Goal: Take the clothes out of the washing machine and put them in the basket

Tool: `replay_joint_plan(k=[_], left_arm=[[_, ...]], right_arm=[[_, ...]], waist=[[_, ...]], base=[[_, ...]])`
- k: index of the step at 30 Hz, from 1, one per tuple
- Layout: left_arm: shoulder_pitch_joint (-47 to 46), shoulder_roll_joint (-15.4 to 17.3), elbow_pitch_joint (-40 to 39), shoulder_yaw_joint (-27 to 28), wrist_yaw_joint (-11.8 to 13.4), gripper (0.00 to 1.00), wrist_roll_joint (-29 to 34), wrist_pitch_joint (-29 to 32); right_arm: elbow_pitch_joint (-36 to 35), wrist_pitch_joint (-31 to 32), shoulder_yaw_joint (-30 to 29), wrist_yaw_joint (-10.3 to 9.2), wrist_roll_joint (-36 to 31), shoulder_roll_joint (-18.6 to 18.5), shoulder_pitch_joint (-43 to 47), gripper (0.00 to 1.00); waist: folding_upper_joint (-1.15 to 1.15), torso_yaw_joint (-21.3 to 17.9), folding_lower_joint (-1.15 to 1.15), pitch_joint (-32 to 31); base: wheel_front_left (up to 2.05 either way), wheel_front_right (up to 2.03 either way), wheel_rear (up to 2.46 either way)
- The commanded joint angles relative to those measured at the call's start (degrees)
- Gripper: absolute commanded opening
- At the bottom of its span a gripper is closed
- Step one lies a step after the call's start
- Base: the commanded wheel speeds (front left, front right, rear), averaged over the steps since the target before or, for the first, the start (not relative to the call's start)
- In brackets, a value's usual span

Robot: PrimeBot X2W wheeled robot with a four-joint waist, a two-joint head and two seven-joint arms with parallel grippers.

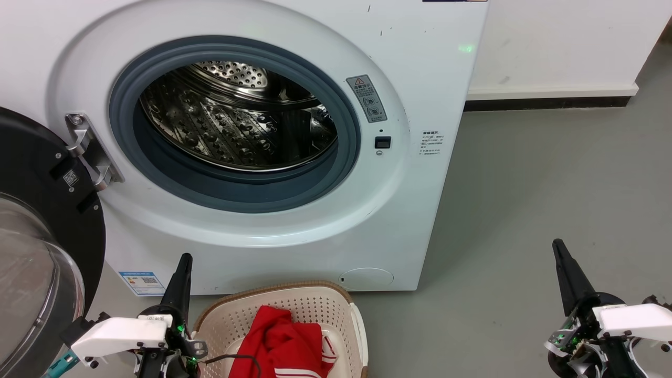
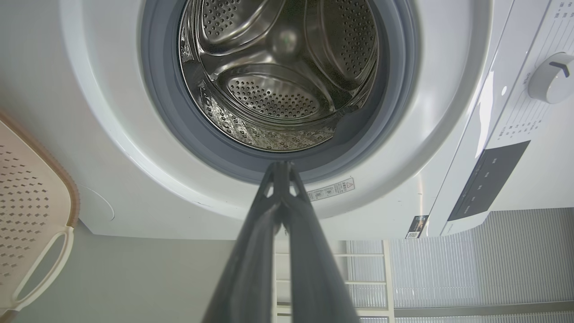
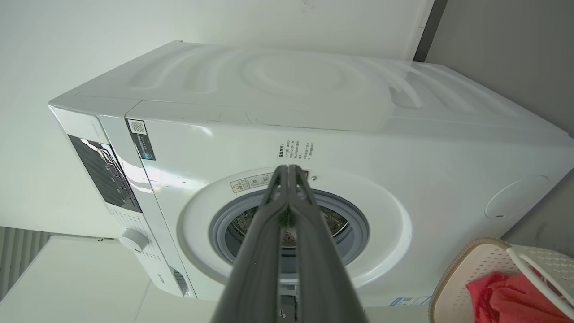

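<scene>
The clothes point(image 1: 286, 344), red with thin white stripes, lie heaped in the basket point(image 1: 310, 307) in the head view. The basket stands on the grey floor point(image 1: 525, 210) just in front of the washing machine point(image 1: 430, 210), below its porthole. The machine's door point(image 1: 47, 210) is swung open at its hinge, to the robot's left. The perforated steel drum point(image 1: 236, 126) shows through the grey rubber rim. The left gripper point(image 1: 184, 262) hangs before the machine's lower front, just beside the basket, its jaws pressed together with nothing between them. The right gripper point(image 1: 557, 249) is out past the machine's right side, over the floor and well apart from the basket, its jaws likewise closed on nothing.

In the left wrist view, the left gripper point(image 2: 281, 168) points at the washing machine point(image 2: 112, 134). Its jaws meet at their tips, in line with the porthole's rubber rim. The drum point(image 2: 278, 67) gleams inside. A corner of the basket point(image 2: 36, 197) shows beside the machine's front, and the machine's dial point(image 2: 554, 78) and dark control panel point(image 2: 489, 179) are on its top strip.

In the right wrist view, the right gripper point(image 3: 289, 170) also faces the washing machine point(image 3: 314, 89), its jaws tight together at the tips. The basket point(image 3: 475, 264) stands near the machine's base, with the clothes point(image 3: 502, 291) inside it. The dial point(image 3: 133, 240) is at the machine's far end.
</scene>
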Motion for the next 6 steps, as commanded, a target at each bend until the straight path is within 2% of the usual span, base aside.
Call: replay_joint_plan(k=[1,6], left_arm=[[-0.99,-0.02,0.17,0.21,-0.29,0.0,-1.05,0.29],[-1.35,-0.05,0.54,0.47,-0.48,0.0,-3.09,0.8]], right_arm=[[0.2,0.45,-0.23,0.0,1.18,0.04,-1.13,0.0],[0.62,0.52,-0.48,0.0,3.24,0.11,-1.41,0.0]], waist=[[0.0,0.02,0.0,0.03],[0.0,0.07,0.0,0.13]], base=[[0.0,0.0,0.0],[0.0,0.0,0.0]])
